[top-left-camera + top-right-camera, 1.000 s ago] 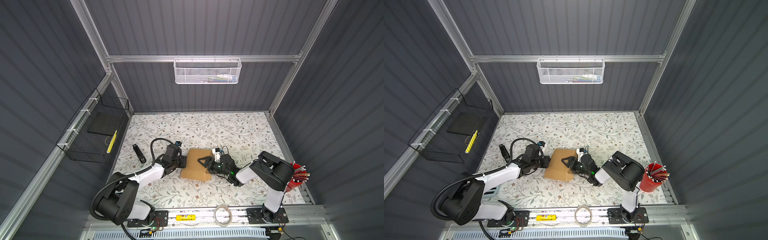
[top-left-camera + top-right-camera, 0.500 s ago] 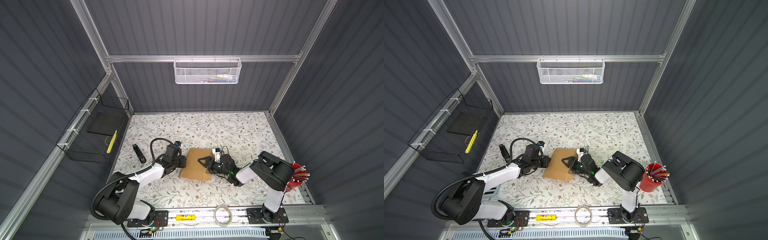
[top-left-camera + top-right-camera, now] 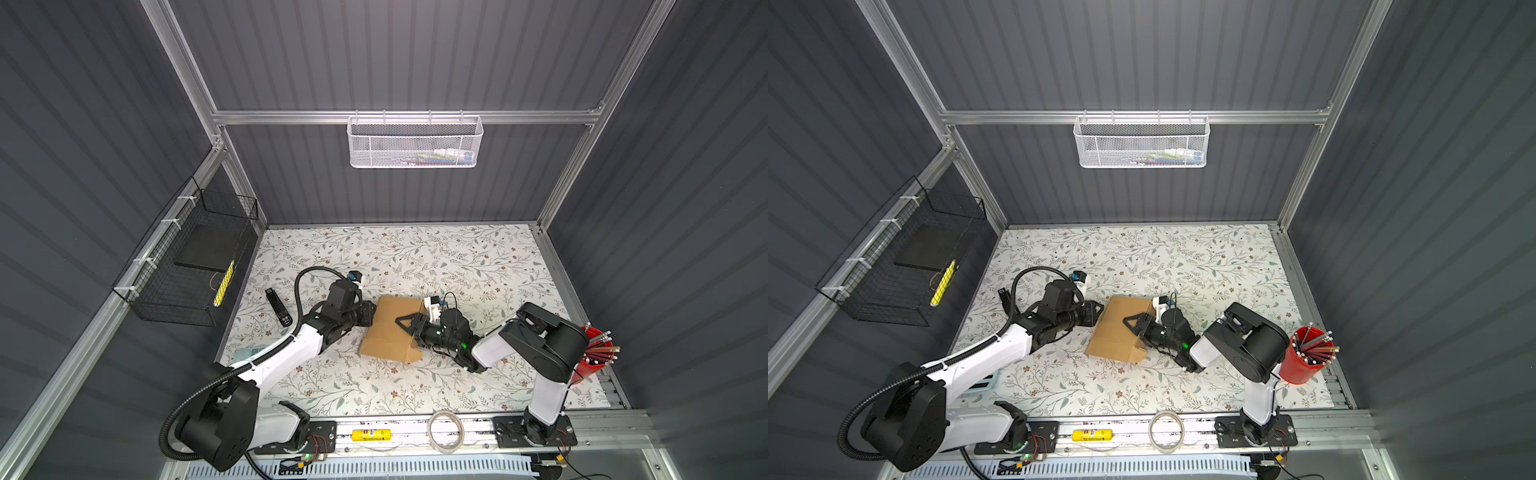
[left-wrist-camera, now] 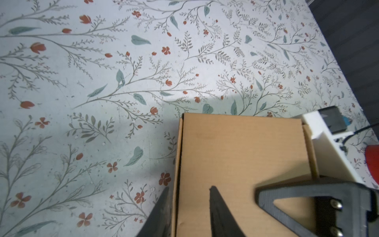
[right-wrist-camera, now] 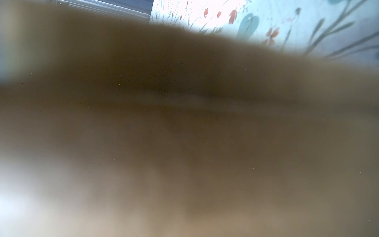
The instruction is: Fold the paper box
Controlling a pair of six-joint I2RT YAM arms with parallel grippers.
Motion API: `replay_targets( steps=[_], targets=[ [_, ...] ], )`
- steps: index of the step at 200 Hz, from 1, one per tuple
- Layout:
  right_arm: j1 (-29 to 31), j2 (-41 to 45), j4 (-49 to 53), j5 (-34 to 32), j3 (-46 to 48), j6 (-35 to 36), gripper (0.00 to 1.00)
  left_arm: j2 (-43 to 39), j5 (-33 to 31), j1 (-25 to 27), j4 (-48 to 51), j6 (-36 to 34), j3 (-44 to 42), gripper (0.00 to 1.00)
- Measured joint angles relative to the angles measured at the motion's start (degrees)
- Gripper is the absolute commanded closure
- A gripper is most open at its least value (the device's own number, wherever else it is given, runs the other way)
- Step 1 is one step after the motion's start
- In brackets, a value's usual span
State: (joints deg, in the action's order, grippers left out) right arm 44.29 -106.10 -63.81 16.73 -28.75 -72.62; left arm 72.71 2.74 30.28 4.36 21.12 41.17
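Observation:
The paper box [image 3: 386, 340] [image 3: 1113, 336], brown cardboard with its lid down, lies mid-table. My left gripper [image 3: 371, 316] [image 3: 1098, 311] sits at its left edge. In the left wrist view the left gripper [image 4: 190, 187] is open: one finger stands outside the box [image 4: 242, 147] wall and the other over the lid, with a gap on either side. My right gripper [image 3: 411, 324] [image 3: 1136, 322] reaches in from the right, and one black triangular finger [image 4: 307, 192] rests on the lid. Its other finger is hidden. Blurred cardboard [image 5: 184, 123] fills the right wrist view.
A black stapler-like tool [image 3: 277, 307] lies left of the left arm. A red pencil cup [image 3: 594, 353] stands at the right edge. A tape roll [image 3: 446, 428] and a yellow glue stick [image 3: 368, 435] lie on the front rail. A black wire basket [image 3: 195, 266] hangs on the left wall.
The left gripper's jaws have parted from shut to open at the box's left edge. The left gripper has risen a little; the right arm and the box have barely moved.

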Motion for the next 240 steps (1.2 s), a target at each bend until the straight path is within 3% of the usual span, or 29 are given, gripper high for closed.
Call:
replay_targets(
  steps=[130,240],
  targets=[
    [-2.5,9.6,8.1,1.4,0.5,4.5,0.43,-5.4,4.3,-0.4,4.5,-1.6,3.5,0.44],
    [-8.0,27.8,29.9,6.6,-0.2,15.2,0.44,-4.5,19.0,-5.8,-8.0,1.1,-1.7,0.37]
  ],
)
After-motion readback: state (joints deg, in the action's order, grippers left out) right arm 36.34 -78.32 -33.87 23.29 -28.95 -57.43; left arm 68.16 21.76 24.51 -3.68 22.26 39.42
